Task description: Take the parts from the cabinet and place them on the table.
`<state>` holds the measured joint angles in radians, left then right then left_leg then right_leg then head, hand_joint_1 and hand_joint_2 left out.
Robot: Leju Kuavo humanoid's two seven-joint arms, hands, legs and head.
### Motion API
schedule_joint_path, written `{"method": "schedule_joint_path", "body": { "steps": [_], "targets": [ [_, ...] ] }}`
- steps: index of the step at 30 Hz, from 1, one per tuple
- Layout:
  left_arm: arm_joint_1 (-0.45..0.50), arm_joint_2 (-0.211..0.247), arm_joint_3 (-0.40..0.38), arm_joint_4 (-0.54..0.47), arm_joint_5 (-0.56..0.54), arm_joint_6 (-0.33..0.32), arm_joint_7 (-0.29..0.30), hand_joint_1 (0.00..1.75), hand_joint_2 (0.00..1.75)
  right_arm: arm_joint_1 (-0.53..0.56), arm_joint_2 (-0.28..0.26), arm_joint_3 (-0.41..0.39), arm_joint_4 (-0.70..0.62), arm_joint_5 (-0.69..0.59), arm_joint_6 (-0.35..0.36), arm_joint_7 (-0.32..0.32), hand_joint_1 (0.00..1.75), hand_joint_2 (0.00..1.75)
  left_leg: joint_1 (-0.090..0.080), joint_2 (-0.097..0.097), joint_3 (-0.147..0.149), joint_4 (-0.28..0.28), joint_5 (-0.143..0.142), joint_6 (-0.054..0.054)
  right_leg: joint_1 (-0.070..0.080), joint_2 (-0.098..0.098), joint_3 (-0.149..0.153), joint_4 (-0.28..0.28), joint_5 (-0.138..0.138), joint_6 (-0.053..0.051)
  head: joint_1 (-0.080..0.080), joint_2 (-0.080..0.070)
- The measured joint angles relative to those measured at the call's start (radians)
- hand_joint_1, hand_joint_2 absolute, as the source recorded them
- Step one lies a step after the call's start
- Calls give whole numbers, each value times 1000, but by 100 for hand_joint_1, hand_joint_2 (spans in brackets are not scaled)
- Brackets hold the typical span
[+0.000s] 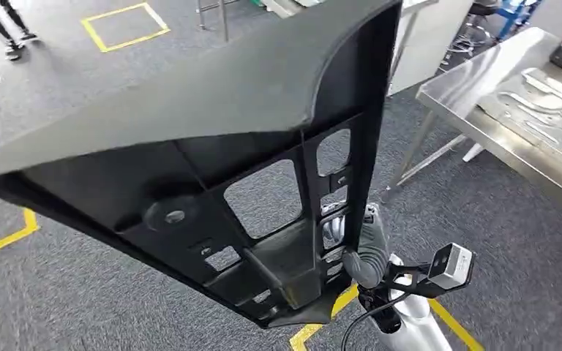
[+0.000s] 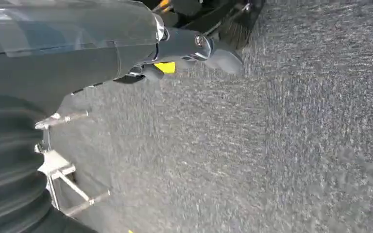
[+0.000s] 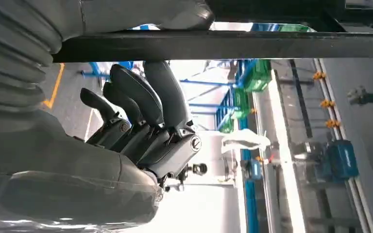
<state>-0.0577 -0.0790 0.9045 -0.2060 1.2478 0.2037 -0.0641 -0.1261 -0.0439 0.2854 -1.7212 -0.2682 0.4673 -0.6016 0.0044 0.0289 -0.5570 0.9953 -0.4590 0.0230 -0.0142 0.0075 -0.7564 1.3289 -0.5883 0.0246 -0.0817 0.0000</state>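
A large black plastic part (image 1: 212, 183) with ribs and cut-out windows is held up, tilted, close in front of me. My right hand (image 1: 362, 252) grips its lower right corner. In the right wrist view the dark fingers (image 3: 145, 97) curl up against the part's black edge (image 3: 233, 46), with the thumb (image 3: 145, 14) on the other side. My left hand (image 2: 194, 46) reaches out over grey carpet, one finger stretched beside something dark. Whether it holds anything is hidden.
A steel table (image 1: 476, 80) stands at the right with grey moulded pieces (image 1: 549, 110) on it. Grey carpet with yellow tape lines (image 1: 124, 25) lies below. A person's legs (image 1: 7, 29) show at the far left. Thin metal legs (image 2: 63, 116) stand near my left arm.
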Motion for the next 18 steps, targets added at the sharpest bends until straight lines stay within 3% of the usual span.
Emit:
{"method": "schedule_joint_path", "body": {
  "steps": [1,2,3,4,5,9,10,11,12,14,15,16,18],
  "targets": [
    [-1,0,-1,0,0,0,0,0,175,3,0,-2,0,0,0,0,175,175,0,11,0,0,-1,0,0,-3,3,-5,16,1,0,0],
    [-2,0,-2,0,0,-1,0,0,175,3,0,-2,0,0,0,0,175,175,0,23,1,0,-2,-2,0,-7,30,-57,51,0,0,0],
    [-3,0,-3,0,0,-3,1,0,175,2,0,-2,0,0,0,0,175,175,0,34,4,0,-4,-4,0,-16,80,-147,94,-2,0,0],
    [-4,0,-4,0,0,-5,2,0,175,2,0,-2,-1,0,-1,-1,175,175,-1,42,8,0,-6,-7,3,-44,137,-248,132,-7,0,0],
    [-4,0,-4,0,0,-7,2,0,175,0,0,-2,-3,0,-3,0,175,175,-6,51,11,1,-9,-11,11,-97,169,-314,124,-15,0,0],
    [-9,0,-5,0,0,-12,12,0,175,-2,0,-3,-6,0,-14,6,175,175,-10,88,19,-2,-15,-32,19,-49,160,-314,130,-34,0,0],
    [-11,0,-5,0,0,-13,14,0,175,0,1,-3,-7,0,-14,8,175,175,-8,76,16,4,-23,-42,5,-38,168,-323,138,-43,0,0],
    [-11,1,-5,0,0,-14,16,0,175,0,1,-3,-9,0,-14,8,175,175,-4,23,10,31,-42,-47,5,-29,168,-324,139,-45,0,0],
    [-8,1,-5,0,0,-14,16,0,175,-1,2,-3,-9,-1,-14,8,175,175,-2,-5,-17,90,-81,-49,4,-22,167,-324,140,-52,0,0],
    [-3,0,-5,0,0,-14,17,0,175,2,6,-3,-9,-1,-13,8,175,175,0,-20,-95,256,-158,-54,6,3,165,-324,140,-54,0,0],
    [-1,0,-5,0,0,-14,17,0,175,5,6,-3,-9,-1,-13,8,175,175,0,-20,-126,317,-172,-56,6,17,165,-322,140,-54,0,0],
    [2,1,-5,0,0,-13,17,0,175,7,6,-3,-9,-1,-13,8,175,175,0,-20,-133,325,-158,-56,6,31,166,-322,140,-54,0,0],
    [1,1,-5,0,0,-14,17,0,175,8,6,-3,-9,-1,-13,8,175,175,3,-23,-85,208,-75,-53,5,58,168,-319,140,-52,0,0]
  ]
}}
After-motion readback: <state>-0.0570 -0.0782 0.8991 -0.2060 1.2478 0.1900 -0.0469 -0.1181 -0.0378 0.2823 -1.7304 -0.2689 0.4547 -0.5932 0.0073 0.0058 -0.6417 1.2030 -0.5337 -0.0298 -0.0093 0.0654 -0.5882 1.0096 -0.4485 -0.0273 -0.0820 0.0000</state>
